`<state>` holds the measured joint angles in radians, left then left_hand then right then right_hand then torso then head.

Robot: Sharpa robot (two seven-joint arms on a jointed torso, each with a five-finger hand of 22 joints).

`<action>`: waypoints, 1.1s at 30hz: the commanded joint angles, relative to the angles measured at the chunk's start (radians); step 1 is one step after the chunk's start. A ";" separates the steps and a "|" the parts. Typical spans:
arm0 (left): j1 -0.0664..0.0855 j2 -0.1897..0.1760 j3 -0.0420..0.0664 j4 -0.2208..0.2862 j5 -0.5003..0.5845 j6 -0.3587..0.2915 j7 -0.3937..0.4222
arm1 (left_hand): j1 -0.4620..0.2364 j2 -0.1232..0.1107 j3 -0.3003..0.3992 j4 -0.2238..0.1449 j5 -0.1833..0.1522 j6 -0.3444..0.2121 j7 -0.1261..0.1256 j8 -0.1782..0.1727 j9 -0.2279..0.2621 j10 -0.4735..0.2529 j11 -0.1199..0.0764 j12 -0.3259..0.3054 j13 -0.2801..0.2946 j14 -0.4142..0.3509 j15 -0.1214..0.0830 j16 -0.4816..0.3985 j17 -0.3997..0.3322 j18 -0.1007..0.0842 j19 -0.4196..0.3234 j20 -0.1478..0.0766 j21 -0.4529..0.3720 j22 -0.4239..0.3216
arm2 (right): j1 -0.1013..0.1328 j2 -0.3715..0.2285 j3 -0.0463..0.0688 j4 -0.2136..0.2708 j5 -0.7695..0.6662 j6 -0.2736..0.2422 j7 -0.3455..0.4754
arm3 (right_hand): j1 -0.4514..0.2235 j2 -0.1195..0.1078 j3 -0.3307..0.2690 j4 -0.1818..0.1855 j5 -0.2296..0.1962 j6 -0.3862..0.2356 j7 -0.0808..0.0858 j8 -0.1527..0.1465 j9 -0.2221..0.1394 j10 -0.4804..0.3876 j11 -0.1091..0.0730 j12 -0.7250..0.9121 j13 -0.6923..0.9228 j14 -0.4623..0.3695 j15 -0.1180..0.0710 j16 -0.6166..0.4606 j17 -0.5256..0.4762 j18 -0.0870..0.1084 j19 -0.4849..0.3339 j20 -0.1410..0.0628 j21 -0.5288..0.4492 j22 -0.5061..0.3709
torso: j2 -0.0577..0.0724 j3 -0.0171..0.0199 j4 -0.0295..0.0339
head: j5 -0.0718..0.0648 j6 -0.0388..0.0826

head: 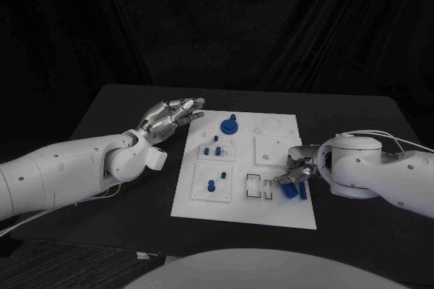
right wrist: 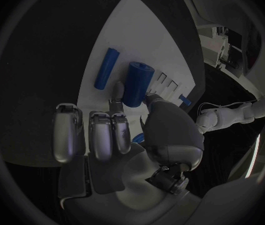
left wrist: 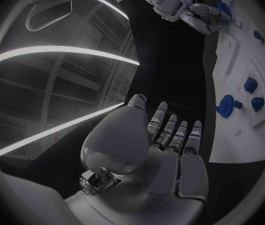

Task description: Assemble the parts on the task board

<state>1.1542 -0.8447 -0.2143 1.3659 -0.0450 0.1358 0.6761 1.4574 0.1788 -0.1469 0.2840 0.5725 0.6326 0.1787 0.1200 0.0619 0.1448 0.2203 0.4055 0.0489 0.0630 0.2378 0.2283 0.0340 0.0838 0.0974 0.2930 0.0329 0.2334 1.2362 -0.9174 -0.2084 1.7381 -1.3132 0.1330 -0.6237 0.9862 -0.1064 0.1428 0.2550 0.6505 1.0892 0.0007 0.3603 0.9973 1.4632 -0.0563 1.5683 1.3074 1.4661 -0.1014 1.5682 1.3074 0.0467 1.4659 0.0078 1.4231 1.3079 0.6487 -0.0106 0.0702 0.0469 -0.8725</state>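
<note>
Blue and cylindrical, a thick plastic part (right wrist: 137,83) was pinched between the fingers of the right hand (head: 296,170) at the right edge of the flat white task board (head: 271,210), just above its surface. A slimmer blue rod (right wrist: 105,68) lay on the board just beside it. The left hand (head: 168,119) hovered off the board's left edge, fingers spread, holding nothing

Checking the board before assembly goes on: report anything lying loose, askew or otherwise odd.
One slim blue peg lies flat on the task board near its right edge, seated in nothing, beside the thicker blue cylinder that the right hand grips. The left hand hovers open beside the board. Nothing looks damaged.
</note>
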 commanded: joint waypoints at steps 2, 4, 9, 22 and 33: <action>-0.003 0.001 0.001 0.000 0.005 0.015 0.010 | 0.005 -0.001 0.005 -0.002 0.006 0.000 0.049 0.007 0.001 0.001 0.006 0.000 0.001 0.004 0.002 0.006 0.001 0.005 0.002 0.001 0.002 -0.001 | -0.002 -0.011 0.000 0.006 0.102 -0.102 -0.002 | 0.026 0.000 0.034 -0.020 0.042 -0.004 -0.005 0.002 0.013 0.108 -0.009 0.002 0.263 0.105 -0.011 0.003 0.263 -0.008 0.031 -0.006 -0.008 0.212 | 0.000 0.0001 -0.0001 | 0.002 0.000; -0.003 0.001 0.001 0.000 0.005 0.015 0.009 | 0.007 -0.001 0.007 -0.003 0.007 0.000 0.050 0.007 0.001 0.001 0.007 0.000 0.001 0.004 0.003 0.007 0.002 0.006 0.002 0.001 0.002 -0.001 | -0.002 -0.017 0.001 0.009 0.138 -0.123 0.000 | 0.026 0.000 0.040 -0.021 0.055 -0.005 -0.005 0.001 0.016 0.108 -0.010 0.002 0.263 0.105 -0.012 0.003 0.263 -0.008 0.031 -0.007 -0.007 0.212 | 0.000 0.0002 -0.0002 | 0.003 0.000; -0.004 0.001 0.001 -0.001 0.005 0.015 0.008 | 0.007 -0.002 0.007 -0.003 0.007 0.000 0.050 0.007 0.001 0.001 0.007 0.000 0.001 0.004 0.004 0.008 0.002 0.006 0.002 0.001 0.002 0.000 | 0.001 -0.033 0.001 0.022 0.226 -0.178 0.005 | 0.019 0.003 0.056 -0.018 0.082 0.000 -0.007 -0.001 0.021 0.108 -0.012 0.002 0.263 0.105 -0.014 0.003 0.263 -0.010 0.037 -0.009 0.002 0.215 | 0.000 0.0002 -0.0003 | 0.001 0.000; -0.006 0.003 0.001 -0.003 0.005 0.016 0.007 | 0.007 -0.002 0.007 -0.003 0.007 0.000 0.050 0.007 0.001 0.001 0.007 0.000 0.001 0.004 0.004 0.008 0.002 0.006 0.002 0.001 0.002 0.000 | 0.012 -0.018 0.001 0.063 0.370 -0.302 0.010 | -0.011 0.016 0.076 -0.002 0.033 0.003 -0.003 -0.025 0.010 0.108 -0.009 0.002 0.263 0.105 -0.013 0.003 0.263 -0.012 0.041 -0.010 0.010 0.217 | 0.000 0.0000 0.0001 | -0.005 0.000; -0.006 0.003 0.001 -0.002 0.005 0.017 0.006 | 0.009 -0.002 0.008 -0.003 0.008 0.000 0.050 0.007 0.001 0.001 0.008 0.000 0.001 0.005 0.004 0.009 0.002 0.007 0.002 0.002 0.002 0.001 | 0.003 0.050 0.000 0.033 0.361 -0.283 0.003 | -0.032 0.029 0.075 0.007 -0.091 -0.015 0.013 -0.072 -0.022 0.108 0.004 0.002 0.263 0.105 -0.003 0.003 0.263 -0.010 0.036 -0.002 -0.001 0.213 | -0.001 -0.0009 0.0004 | -0.006 0.000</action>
<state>1.1497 -0.8442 -0.2143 1.3617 -0.0450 0.1395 0.6727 1.4574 0.1789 -0.1443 0.2813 0.5770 0.6326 0.1787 0.1240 0.0618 0.1446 0.2200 0.4055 0.0489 0.0629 0.2377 0.2322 0.0348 0.0839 0.0973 0.2930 0.0328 0.2336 1.2430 -0.8702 -0.2082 1.7737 -0.9575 -0.1374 -0.6158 0.9610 -0.0760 0.2049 0.2702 0.5602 1.0754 0.0114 0.2910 0.9757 1.4662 -0.0592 1.5683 1.3073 1.4659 -0.1080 1.5683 1.3074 0.0467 1.4667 0.0071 1.4248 1.3075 0.6482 -0.0108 0.0704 0.0396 -0.8725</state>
